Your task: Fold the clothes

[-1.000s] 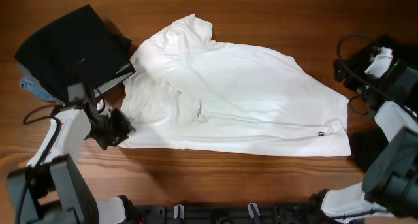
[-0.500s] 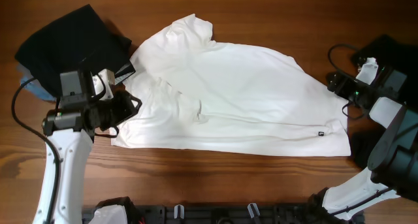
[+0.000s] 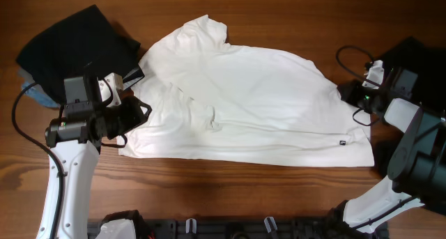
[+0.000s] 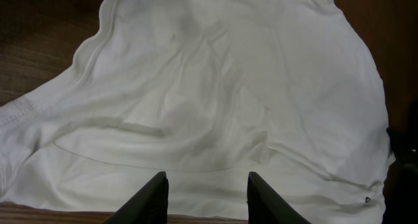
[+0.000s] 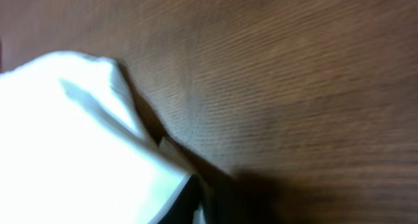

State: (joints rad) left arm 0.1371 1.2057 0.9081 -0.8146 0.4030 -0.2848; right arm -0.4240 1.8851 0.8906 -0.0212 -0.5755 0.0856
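Starting overhead, the T-shirt (image 3: 244, 99) is seen spread and wrinkled across the middle of the table (image 3: 279, 16), with the black garment (image 3: 73, 51) heaped at its left end. The left gripper (image 3: 143, 112) is placed at the shirt's left edge and the right gripper (image 3: 352, 96) at its right edge, the latter presumably so that the right end can be drawn.

From the left wrist, the jaws are seen parted above wrinkled cloth, with nothing held.

From the right wrist, the jaws are closed, apparently pinching the shirt's edge.
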